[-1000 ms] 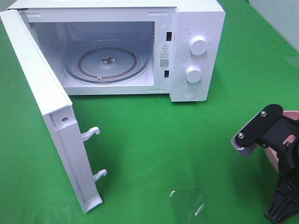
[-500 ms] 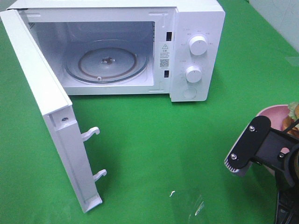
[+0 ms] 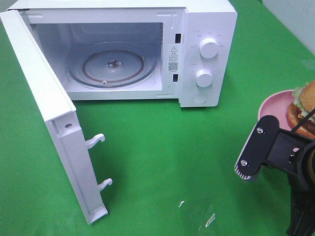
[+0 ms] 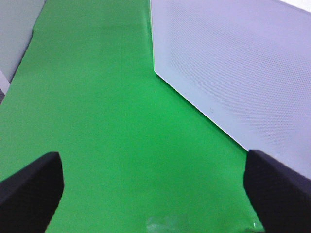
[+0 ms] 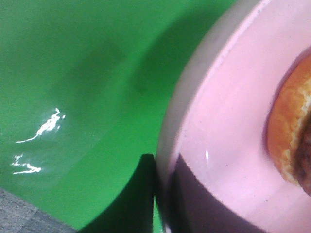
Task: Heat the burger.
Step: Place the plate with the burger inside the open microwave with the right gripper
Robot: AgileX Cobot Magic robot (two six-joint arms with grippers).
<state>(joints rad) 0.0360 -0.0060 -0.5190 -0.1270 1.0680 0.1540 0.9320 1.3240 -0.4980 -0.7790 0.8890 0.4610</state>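
Observation:
The burger (image 3: 306, 105) sits on a pink plate (image 3: 275, 105) at the table's right edge, its golden bun and green lettuce showing. In the right wrist view the bun's edge (image 5: 291, 131) lies on the plate (image 5: 228, 126). There my right gripper (image 5: 163, 194) is shut on the plate's rim, one dark finger outside and one inside. Its black arm (image 3: 268, 147) covers the plate's near side. My left gripper (image 4: 155, 189) stands open over the green cloth, empty.
A white microwave (image 3: 206, 29) stands at the back with its door (image 3: 49, 123) swung wide to the left and a bare glass turntable (image 3: 113, 64) inside. The door's perforated panel (image 4: 233, 63) is close beside my left gripper. Green cloth covers the table.
The right arm has shifted toward the table's back and slightly left. The pink plate and burger, mostly hidden behind it before, now show at the right edge. The left gripper is unchanged.

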